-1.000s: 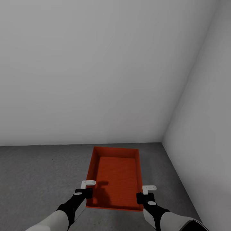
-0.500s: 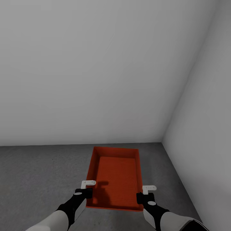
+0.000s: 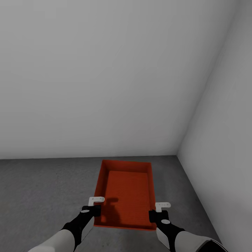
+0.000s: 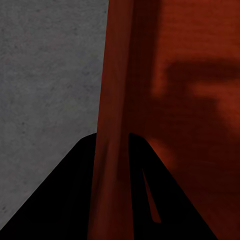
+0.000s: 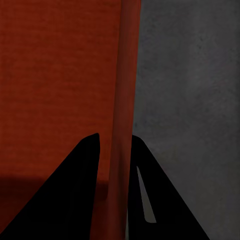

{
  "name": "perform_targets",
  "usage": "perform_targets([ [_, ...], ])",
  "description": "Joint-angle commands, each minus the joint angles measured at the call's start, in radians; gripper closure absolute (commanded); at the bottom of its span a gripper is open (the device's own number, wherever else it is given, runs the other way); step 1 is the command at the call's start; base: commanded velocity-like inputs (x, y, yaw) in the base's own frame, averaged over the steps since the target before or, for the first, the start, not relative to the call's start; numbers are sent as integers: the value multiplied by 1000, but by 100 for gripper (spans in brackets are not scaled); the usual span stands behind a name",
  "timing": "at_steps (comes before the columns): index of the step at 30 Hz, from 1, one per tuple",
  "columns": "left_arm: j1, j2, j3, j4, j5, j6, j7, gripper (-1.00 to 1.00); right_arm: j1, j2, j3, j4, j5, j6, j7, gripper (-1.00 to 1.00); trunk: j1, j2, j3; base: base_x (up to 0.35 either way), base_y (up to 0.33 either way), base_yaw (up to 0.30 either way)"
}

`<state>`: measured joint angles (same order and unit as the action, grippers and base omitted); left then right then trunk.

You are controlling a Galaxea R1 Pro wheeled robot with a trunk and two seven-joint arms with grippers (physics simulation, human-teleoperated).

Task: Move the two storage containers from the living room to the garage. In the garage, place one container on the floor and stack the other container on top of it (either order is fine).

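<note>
One red-orange storage container, open-topped and ribbed inside, lies lengthwise ahead of me over the dark grey garage floor. My left gripper is shut on its left wall near the near corner. My right gripper is shut on its right wall at the same end. In the left wrist view the dark fingers straddle the thin red wall. The right wrist view shows the same grip on the other wall. I cannot tell whether the container rests on the floor or hangs just above it.
A plain white-grey back wall rises just beyond the container's far end. A second wall closes the right side and meets it in a corner. Bare speckled concrete stretches to the left of the container.
</note>
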<state>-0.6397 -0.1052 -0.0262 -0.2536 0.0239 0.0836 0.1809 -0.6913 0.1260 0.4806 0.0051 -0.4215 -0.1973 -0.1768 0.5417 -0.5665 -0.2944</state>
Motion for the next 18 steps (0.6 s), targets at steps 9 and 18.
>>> perform_targets([
  [9, 0, 0, -6, 1, 8, 7, 8, 100, -1, -48, 13, -1, -11, -7, -35, 100, 35, -65, -30, 0, 0, 0],
  [18, 0, 0, -6, 1, 8, 7, 7, 100, -2, -48, 13, -1, -11, -7, -35, 100, 69, -128, -58, 0, 0, 0],
])
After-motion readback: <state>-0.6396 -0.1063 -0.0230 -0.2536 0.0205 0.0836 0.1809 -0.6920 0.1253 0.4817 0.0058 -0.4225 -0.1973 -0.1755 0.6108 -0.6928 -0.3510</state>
